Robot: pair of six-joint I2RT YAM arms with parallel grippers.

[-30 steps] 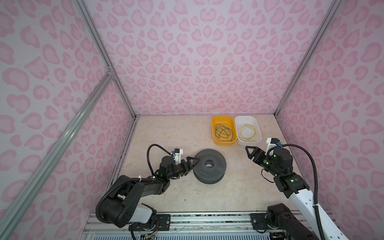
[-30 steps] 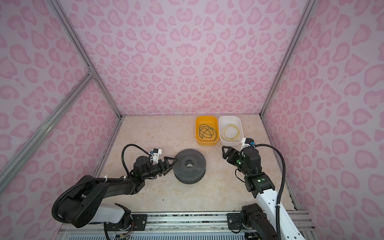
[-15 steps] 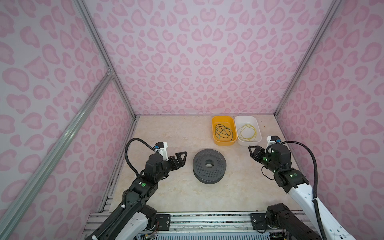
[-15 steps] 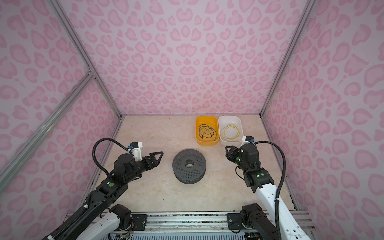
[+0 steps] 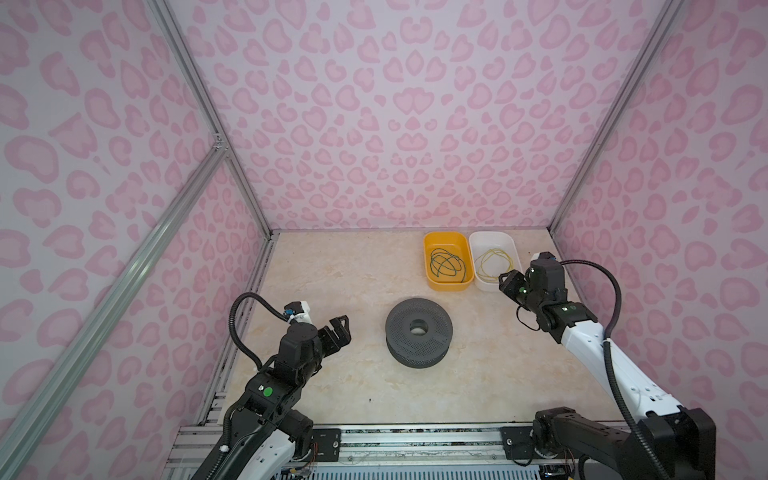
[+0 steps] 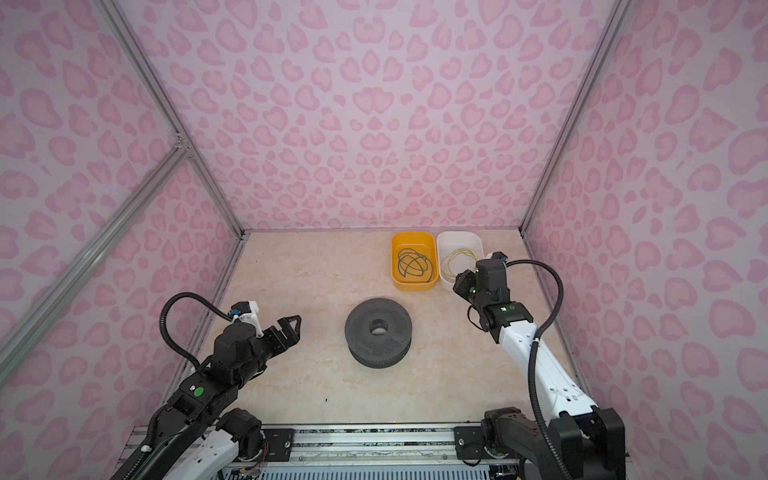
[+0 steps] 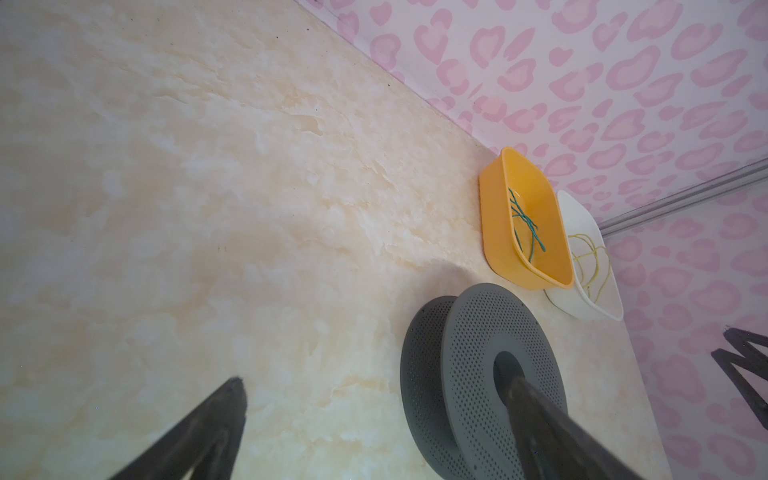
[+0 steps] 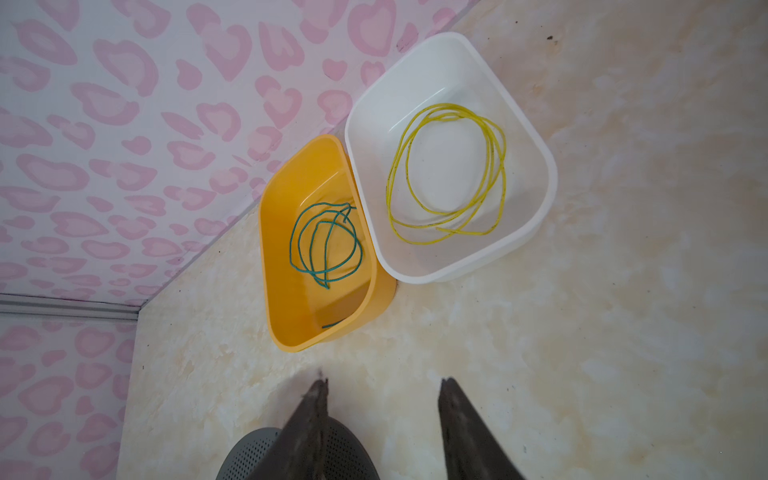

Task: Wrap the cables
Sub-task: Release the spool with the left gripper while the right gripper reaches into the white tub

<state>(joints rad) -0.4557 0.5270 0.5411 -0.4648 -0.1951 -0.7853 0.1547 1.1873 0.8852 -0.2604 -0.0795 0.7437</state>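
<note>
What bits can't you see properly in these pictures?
- Right wrist view: the gray spool is cut off by the bottom edge and partly behind a finger of the right hand.
- Left wrist view: the orange tub hides part of the white tub and yellow cable.
- Both top views: the green cable is too thin to show its ends.

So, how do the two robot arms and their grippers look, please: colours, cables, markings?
Both arms are alike: black joints and wrist housings, white lower links. A black ribbed hose loops to each wrist. The left arm bears a round green dot; the right arm shows small green lights. The left gripper and right gripper have black, pointed, triangular fingers.
</note>
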